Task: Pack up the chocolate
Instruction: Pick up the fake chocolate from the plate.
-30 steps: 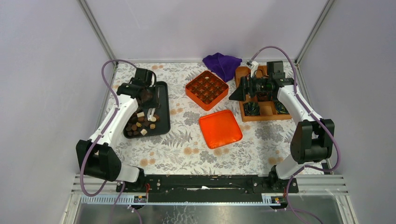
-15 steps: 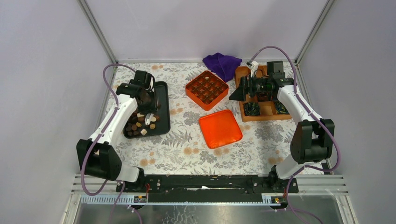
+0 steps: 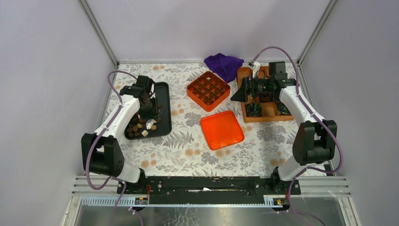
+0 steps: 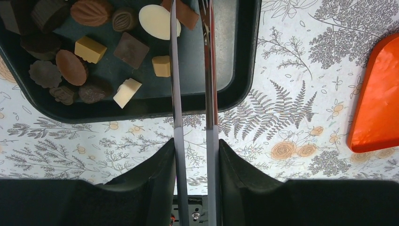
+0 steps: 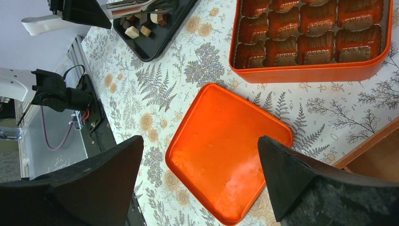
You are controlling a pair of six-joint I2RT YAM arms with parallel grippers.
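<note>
Several dark, light brown and cream pieces of chocolate lie in a black tray at the table's left. My left gripper is shut on metal tweezers, whose two blades reach over the tray. A light brown piece shows between the blades near the top edge, where the tips are cut off. In the top view the left gripper hangs over the chocolate. My right gripper is open and empty, tilted over the wooden tray's left edge.
An orange box with a grid of wrapper-lined cells stands mid-table, its lid lying in front. A wooden tray with dark wrappers sits at right. A purple cloth lies at the back.
The left arm has drawn nearer along the black tray, bringing the tweezers down over the chocolate pile. The right arm has not moved.
</note>
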